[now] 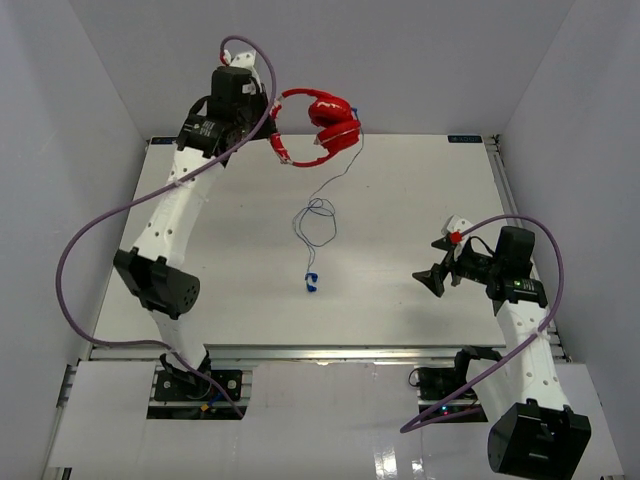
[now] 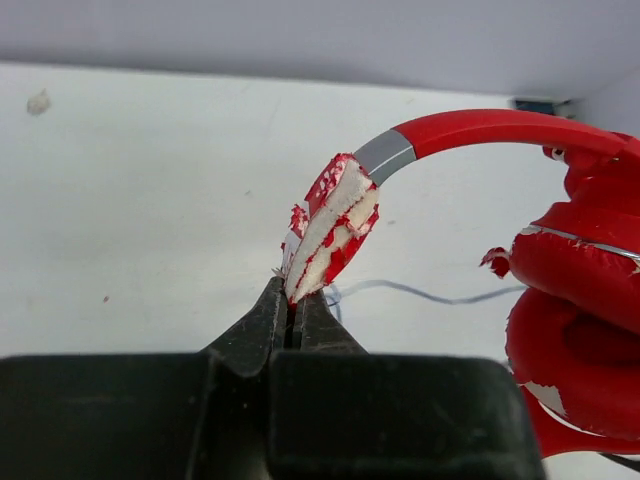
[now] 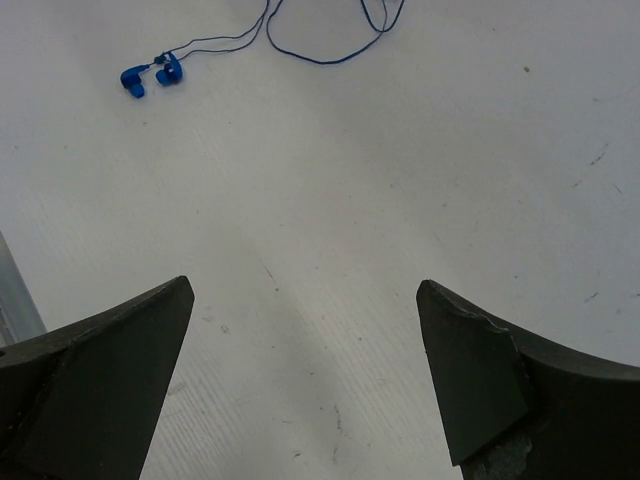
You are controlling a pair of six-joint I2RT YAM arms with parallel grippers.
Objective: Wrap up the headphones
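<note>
- My left end effector (image 2: 296, 318) is pressed together on the frayed padding of the headband. The pinch catches only the tip of the crumbling foam.
- That grip looks shallow, so I judge any lift or turn should be slow. A jerk could tear the pad or let it slip.
- From the pad, the headband (image 2: 500, 128) arcs right to both earcups. The headphones (image 1: 320, 125) hang above the far edge of the table (image 1: 420, 200), left of centre.
- The cord (image 1: 318, 215) runs from them toward me, loops once, and ends at the blue earbuds near the table's middle.
- My right end effector (image 3: 305, 290) is spread wide and holds nothing. It is low over the table on the right, well apart from the earbuds (image 3: 150, 75).
- The next move, I think, is for the right to reach left and take the cord just behind the earbuds. It can then wind the cord round the headband while the left holds firm.
- The loop could knot if the cord is pulled taut too quickly.
</note>
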